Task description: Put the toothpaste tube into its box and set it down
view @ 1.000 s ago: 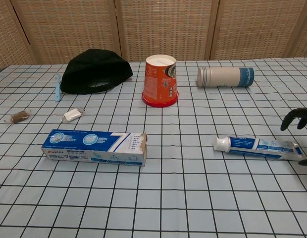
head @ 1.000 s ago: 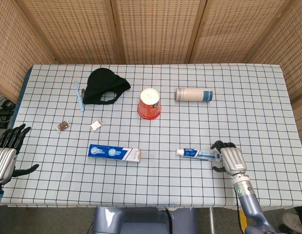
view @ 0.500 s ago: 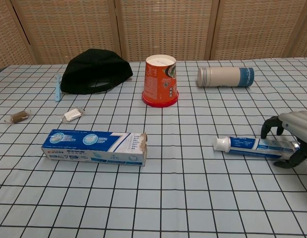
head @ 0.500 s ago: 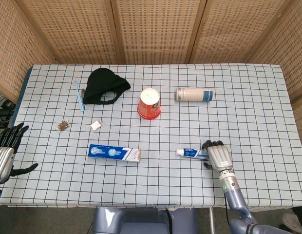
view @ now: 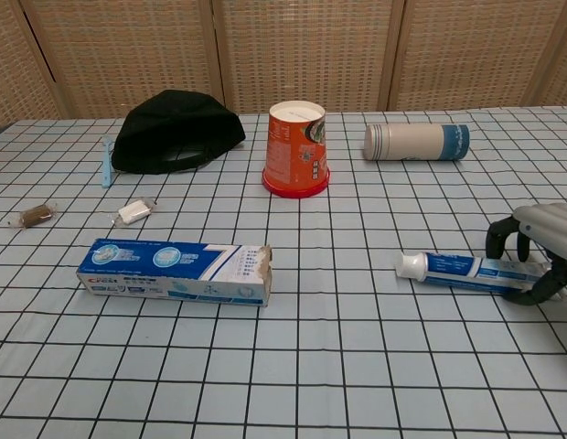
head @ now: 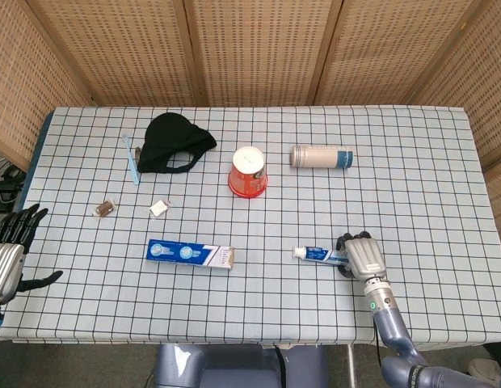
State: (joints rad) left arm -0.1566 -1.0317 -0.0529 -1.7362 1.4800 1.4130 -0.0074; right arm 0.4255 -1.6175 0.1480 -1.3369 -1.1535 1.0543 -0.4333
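The white-and-blue toothpaste tube (head: pixel 319 254) (view: pixel 466 270) lies flat on the checked cloth at the front right, with its white cap pointing left. My right hand (head: pixel 362 256) (view: pixel 535 242) arches over the tube's tail end; its fingers curl down on the far side and the thumb touches the near side. The blue toothpaste box (head: pixel 191 254) (view: pixel 174 272) lies at the front left of centre, its torn open flap facing the tube. My left hand (head: pixel 12 255) hovers at the table's left edge, fingers spread and empty, seen only in the head view.
An upturned orange paper cup (head: pixel 248 170) (view: pixel 296 148) stands mid-table. A white-and-blue canister (head: pixel 322 156) lies behind the tube. A black cap (head: pixel 176 141), a blue toothbrush (head: pixel 132 159) and two small wrapped sweets (head: pixel 158 208) sit at the back left.
My right hand slid left onto the tube's tail and its fingers and thumb closed in around it. The tube shifted slightly right. The left hand barely moved.
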